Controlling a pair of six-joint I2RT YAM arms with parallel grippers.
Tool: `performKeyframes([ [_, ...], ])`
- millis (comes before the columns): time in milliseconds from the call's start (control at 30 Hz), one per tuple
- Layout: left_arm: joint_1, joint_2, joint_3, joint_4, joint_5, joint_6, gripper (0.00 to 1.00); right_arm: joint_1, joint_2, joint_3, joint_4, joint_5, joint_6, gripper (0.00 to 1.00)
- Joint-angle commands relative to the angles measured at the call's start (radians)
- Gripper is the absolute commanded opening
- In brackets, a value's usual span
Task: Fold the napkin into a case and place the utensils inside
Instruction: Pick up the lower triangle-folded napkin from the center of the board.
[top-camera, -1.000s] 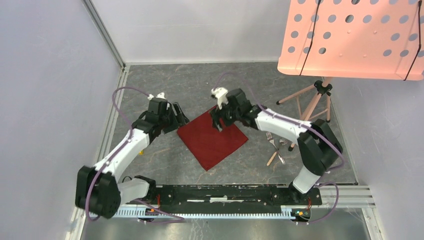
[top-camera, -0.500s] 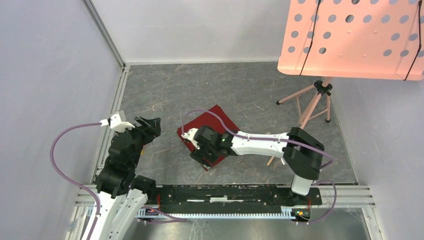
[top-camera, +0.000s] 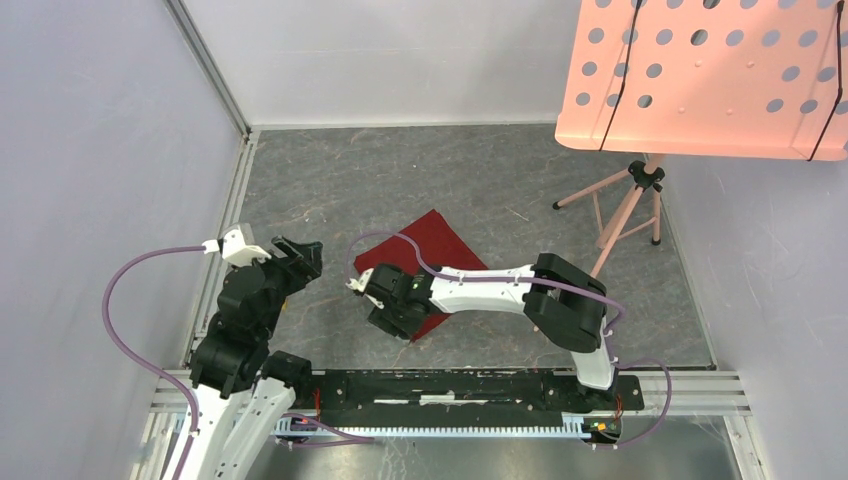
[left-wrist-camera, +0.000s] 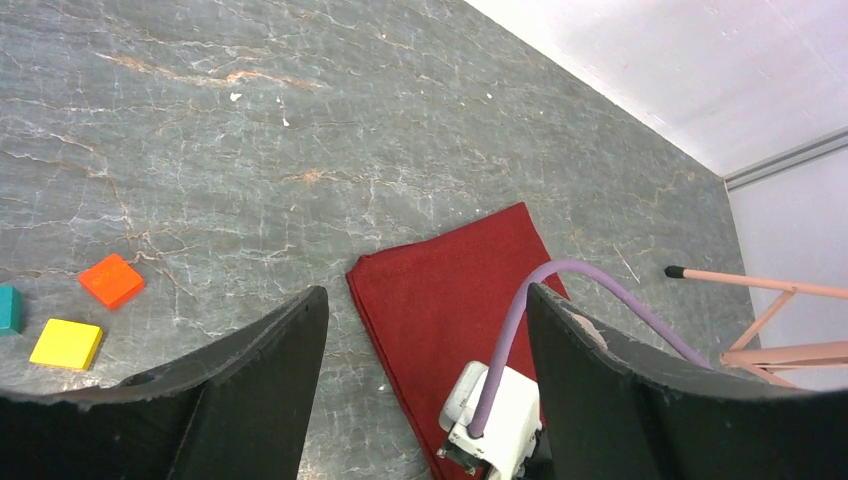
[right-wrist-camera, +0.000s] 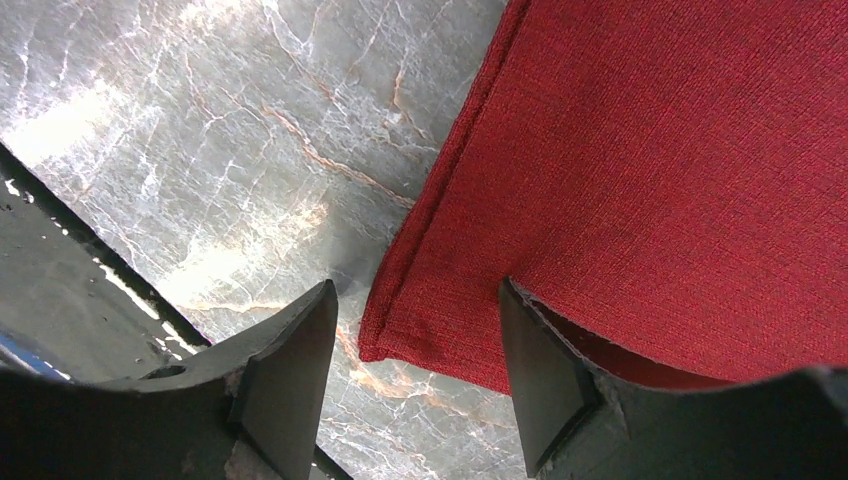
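The dark red napkin (top-camera: 432, 245) lies flat and folded on the grey table, its doubled edge showing in the right wrist view. My right gripper (top-camera: 392, 322) reaches across it to its near corner. The jaws stand open, and that corner of the napkin (right-wrist-camera: 440, 320) lies on the table between the fingers (right-wrist-camera: 285, 370), one finger over bare table and the other over the cloth. My left gripper (top-camera: 298, 252) is open and empty, drawn back left of the napkin (left-wrist-camera: 440, 290). The utensils are hidden under the right arm.
A pink perforated music stand (top-camera: 700, 70) on thin tripod legs (top-camera: 625, 205) stands at the back right. Small orange (left-wrist-camera: 112, 280), yellow (left-wrist-camera: 66, 344) and teal (left-wrist-camera: 8, 308) blocks lie on the left. The black mounting rail (top-camera: 470, 385) runs along the near edge.
My left arm rose and drew back left, away from the napkin. My right arm swung over the napkin to the near corner, its jaws narrowing slightly.
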Motion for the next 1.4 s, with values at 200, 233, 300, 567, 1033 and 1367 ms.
performKeyframes([
  [200, 0.005, -0.008, 0.014, 0.016, -0.001, 0.013, 0.79, 0.026, 0.057, -0.015, -0.011, 0.124, 0.028, 0.53],
  [233, 0.005, -0.007, 0.016, 0.016, -0.001, 0.016, 0.79, 0.03, 0.059, -0.023, -0.006, 0.151, 0.028, 0.49],
  [300, 0.005, -0.006, 0.02, 0.012, -0.002, 0.019, 0.79, 0.036, 0.057, -0.043, 0.013, 0.203, 0.032, 0.38],
  [567, 0.005, 0.063, 0.005, 0.014, 0.012, -0.022, 0.81, 0.035, -0.069, -0.135, 0.199, 0.211, 0.01, 0.0],
  [1033, 0.011, 0.58, -0.164, 0.272, 0.383, -0.507, 1.0, -0.196, -0.333, -0.519, 0.748, -0.363, 0.213, 0.0],
  [1367, 0.012, 0.745, -0.267, 0.563, 0.462, -0.684, 0.9, -0.242, -0.369, -0.587, 0.823, -0.423, 0.237, 0.0],
])
